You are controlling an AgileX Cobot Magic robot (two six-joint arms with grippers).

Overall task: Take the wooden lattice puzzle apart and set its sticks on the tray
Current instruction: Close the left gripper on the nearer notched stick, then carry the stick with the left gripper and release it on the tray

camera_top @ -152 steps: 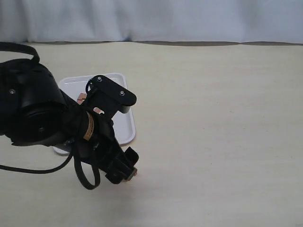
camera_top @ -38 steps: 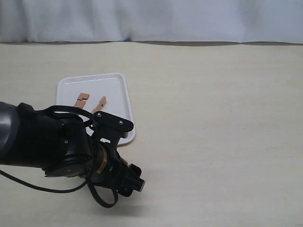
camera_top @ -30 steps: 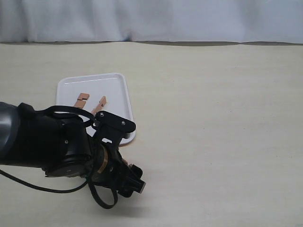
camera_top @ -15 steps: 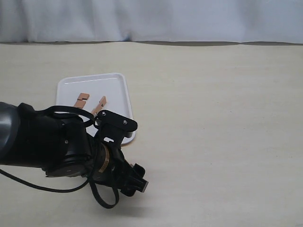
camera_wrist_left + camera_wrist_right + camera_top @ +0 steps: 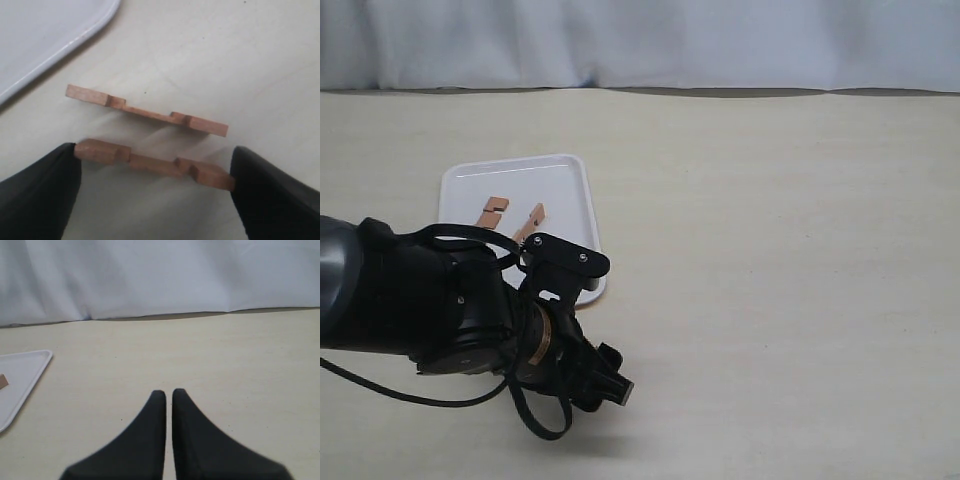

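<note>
I see two sticks (image 5: 493, 209) lying on the tray (image 5: 470, 180); just off its corner my left gripper (image 5: 154, 167) pinches a third stick (image 5: 150, 164) end to end on the table (image 5: 250, 60), a fourth stick (image 5: 145, 111) just beside it; my right gripper (image 5: 168, 397) hangs closed.
</note>
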